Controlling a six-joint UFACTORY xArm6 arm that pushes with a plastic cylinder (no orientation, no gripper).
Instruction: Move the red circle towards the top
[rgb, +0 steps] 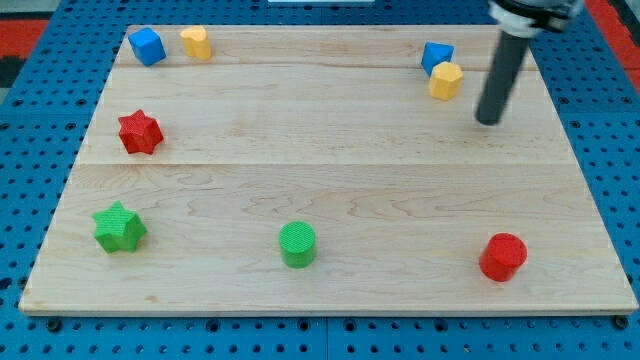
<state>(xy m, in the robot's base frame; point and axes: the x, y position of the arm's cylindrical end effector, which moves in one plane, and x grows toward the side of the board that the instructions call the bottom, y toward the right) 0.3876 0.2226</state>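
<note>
The red circle (502, 257) is a short red cylinder near the board's bottom right corner. My tip (487, 121) is at the end of the dark rod in the upper right part of the board. It is well above the red circle and apart from it. It stands just to the right of the yellow block (446, 80) and the blue block (436, 56), touching neither.
A red star (140, 132) lies at the left, a green star (119, 227) at the bottom left, a green circle (297, 244) at the bottom middle. A blue block (147, 46) and a yellow block (197, 43) sit at the top left. The wooden board (320, 170) lies on blue pegboard.
</note>
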